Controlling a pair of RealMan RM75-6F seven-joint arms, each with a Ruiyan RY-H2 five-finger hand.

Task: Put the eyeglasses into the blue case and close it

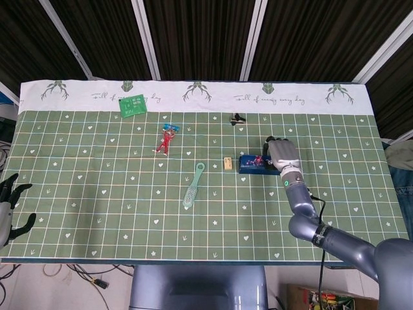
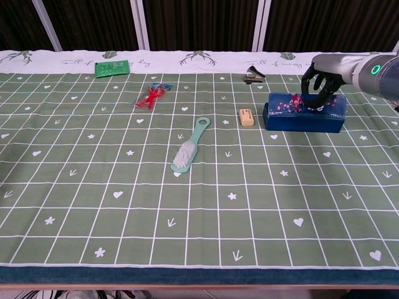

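The blue case [image 2: 303,116] with a flowered lid lies at the right of the table, also seen from above as the blue case [image 1: 253,164]. Its lid sits low and nearly flat. My right hand [image 2: 319,81] rests on the lid's far right part with curved, spread fingers; from above the right hand [image 1: 282,156] covers the case's right end. No eyeglasses show in either view. My left hand [image 1: 8,208] hangs off the table's near left corner, fingers apart and holding nothing.
A small beige block [image 2: 247,117] lies just left of the case. A mint brush [image 2: 190,145] is at mid-table, a red toy [image 2: 151,95] further left, a black clip [image 2: 252,75] behind, and a green card [image 2: 112,67] at the far left.
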